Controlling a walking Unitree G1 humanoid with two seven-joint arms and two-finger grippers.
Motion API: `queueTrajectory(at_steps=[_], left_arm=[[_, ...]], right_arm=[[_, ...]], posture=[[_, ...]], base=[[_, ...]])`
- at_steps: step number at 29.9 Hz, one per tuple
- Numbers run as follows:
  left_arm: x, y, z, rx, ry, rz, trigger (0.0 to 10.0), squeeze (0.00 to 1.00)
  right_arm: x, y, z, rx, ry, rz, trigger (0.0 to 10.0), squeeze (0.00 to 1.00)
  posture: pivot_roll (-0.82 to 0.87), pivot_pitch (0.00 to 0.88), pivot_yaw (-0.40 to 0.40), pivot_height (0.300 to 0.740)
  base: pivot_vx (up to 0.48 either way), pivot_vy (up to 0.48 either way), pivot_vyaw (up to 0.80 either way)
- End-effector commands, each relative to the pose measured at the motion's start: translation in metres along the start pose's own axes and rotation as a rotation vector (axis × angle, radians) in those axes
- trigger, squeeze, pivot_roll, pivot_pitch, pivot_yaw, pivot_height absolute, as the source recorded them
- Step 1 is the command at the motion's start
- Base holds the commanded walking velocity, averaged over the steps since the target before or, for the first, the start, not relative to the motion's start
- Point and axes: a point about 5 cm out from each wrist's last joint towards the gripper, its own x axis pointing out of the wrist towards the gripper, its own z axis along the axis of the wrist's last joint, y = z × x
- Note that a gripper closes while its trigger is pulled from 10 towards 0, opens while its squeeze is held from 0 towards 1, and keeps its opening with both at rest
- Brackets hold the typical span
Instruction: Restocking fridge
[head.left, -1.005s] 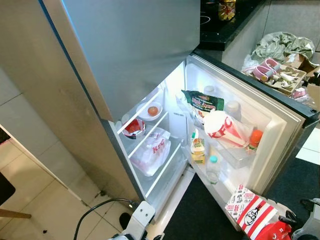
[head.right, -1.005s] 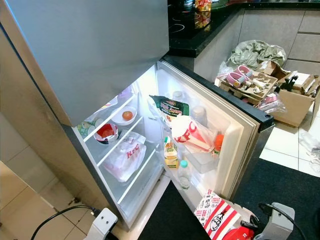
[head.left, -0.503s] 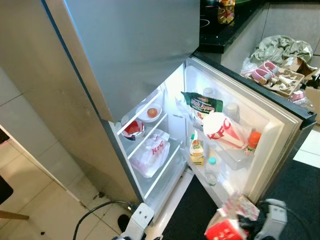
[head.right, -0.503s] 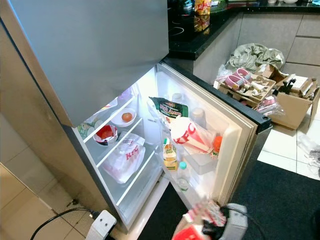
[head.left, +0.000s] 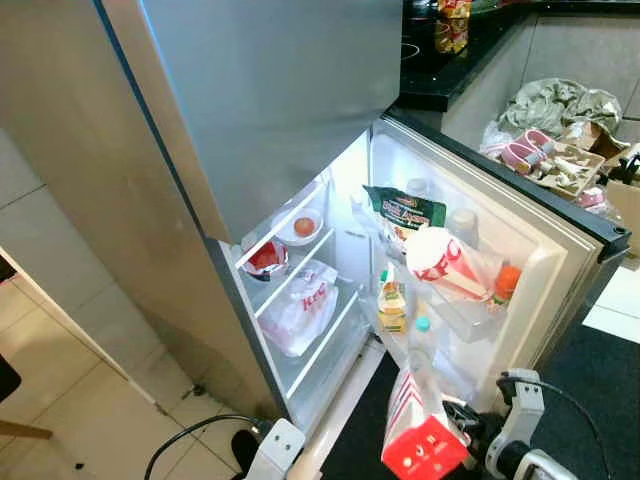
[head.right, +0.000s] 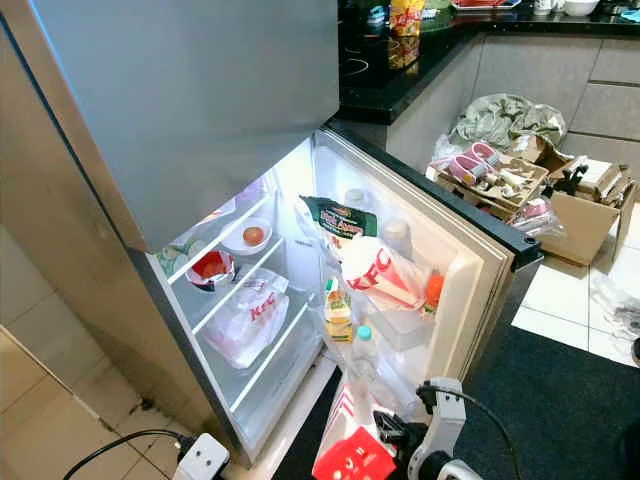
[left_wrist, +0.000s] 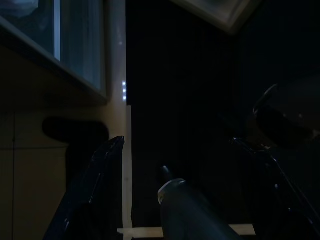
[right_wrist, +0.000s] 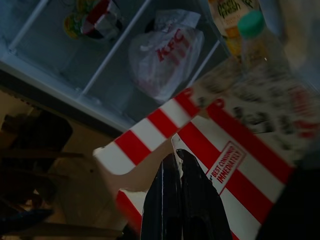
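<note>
a red-and-white striped cardboard box (head.left: 418, 432), flat-sided, hangs low before the open fridge (head.left: 330, 250), pinched by the right gripper (right_wrist: 180, 165) with fingers pressed together on its edge. behind it, a crinkled white plastic bag (head.left: 300, 305) lies on a glass shelf.

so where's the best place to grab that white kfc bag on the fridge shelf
Grip the bunched, knotted top of the plastic bag, the part nearest the back of the shelf. Come in from the open front of the fridge, slightly above. The body is soft and slumped, so pinching it there would likely slip; the gathered neck gives the end effector something firm.
</note>
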Motion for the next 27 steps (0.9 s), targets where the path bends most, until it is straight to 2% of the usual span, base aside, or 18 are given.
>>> queueTrajectory(at_steps=[1,9,17,20,23,25,27], left_arm=[[-0.001,-0.002,-0.006,-0.004,0.026,0.006,10.0,0.00],[-0.003,0.004,-0.010,-0.028,0.054,0.058,10.0,0.00],[0.001,0.014,0.013,-0.103,-0.047,0.041,10.0,0.00],[0.001,0.018,0.019,-0.099,-0.083,0.037,10.0,0.00],[0.001,0.020,0.041,-0.025,-0.205,0.012,10.0,0.00],[0.001,0.020,0.041,-0.025,-0.205,0.012,10.0,0.00],[0.001,0.011,0.059,0.143,-0.289,-0.087,10.0,0.00]], right_arm=[[0.003,0.005,0.000,0.004,0.005,0.011,10.0,0.00],[0.008,0.016,0.007,0.009,-0.008,0.065,10.0,0.00],[0.006,0.024,0.012,-0.017,0.041,0.160,10.0,0.00],[0.006,0.024,0.013,-0.026,0.043,0.160,10.0,0.00],[0.008,0.025,0.017,-0.037,0.035,0.149,10.0,0.00],[0.008,0.025,0.017,-0.037,0.035,0.149,10.0,0.00],[0.011,0.026,0.021,-0.034,0.020,0.128,10.0,0.00]], posture=[[-0.11,0.031,0.063,0.740],[-0.11,0.037,0.059,0.740],[-0.10,0.047,0.060,0.740],[-0.10,0.051,0.060,0.740],[-0.10,0.061,0.056,0.740],[-0.10,0.061,0.056,0.740],[-0.10,0.070,0.051,0.740]], base=[[0.000,0.000,0.00],[0.000,0.000,0.00],[0.000,0.000,0.00],[0.000,0.000,0.00],[0.000,0.000,0.00],[0.000,0.000,0.00],[0.000,0.000,0.00]])
